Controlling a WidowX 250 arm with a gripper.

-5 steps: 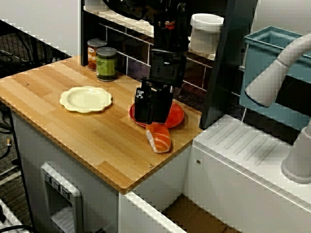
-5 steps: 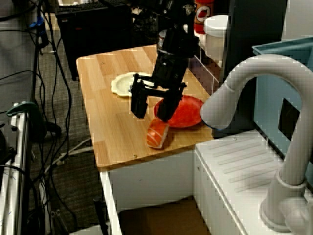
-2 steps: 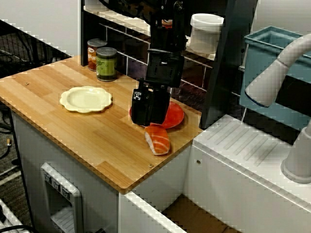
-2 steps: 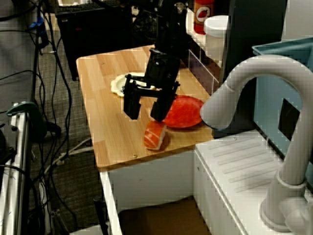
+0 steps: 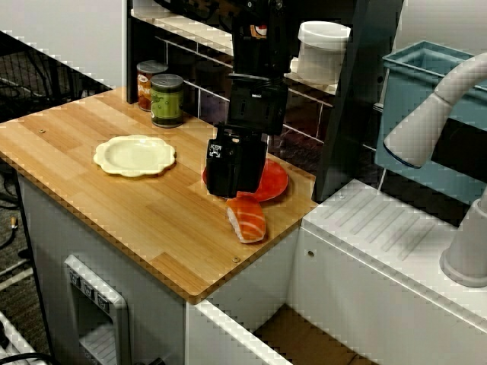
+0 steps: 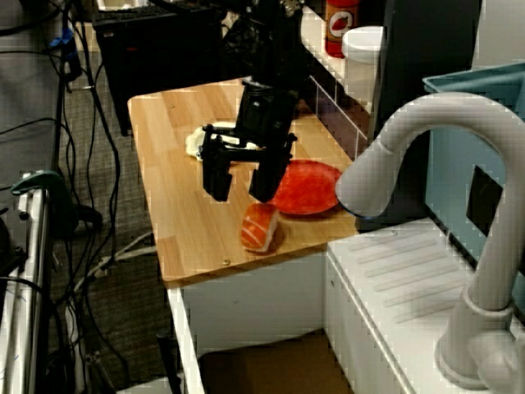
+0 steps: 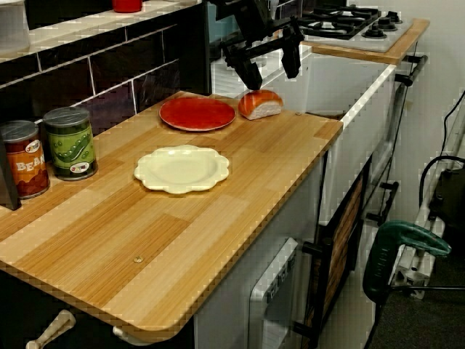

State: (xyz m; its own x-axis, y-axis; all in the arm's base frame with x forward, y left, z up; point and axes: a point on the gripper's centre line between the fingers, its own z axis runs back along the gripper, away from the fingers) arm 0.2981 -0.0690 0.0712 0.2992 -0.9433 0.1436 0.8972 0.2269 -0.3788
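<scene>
Nr red plate [image 7: 197, 113]: orange-striped sushi [image 7: 261, 104].

In the front view the tool [image 5: 234, 186] covers the left part of the red plate [image 5: 274, 182], and the arm [image 5: 260, 76] runs off the top edge. From the sink side the tool hides part of the cream plate [image 6: 195, 141]. In the low side view the red tin [image 7: 22, 163] is cut by the left edge

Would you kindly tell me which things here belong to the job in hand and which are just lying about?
In hand: open gripper hovering over the counter; salmon sushi nearest it; red plate beside the sushi.
Lying about: cream plate; green can; red can; white tub.
</scene>
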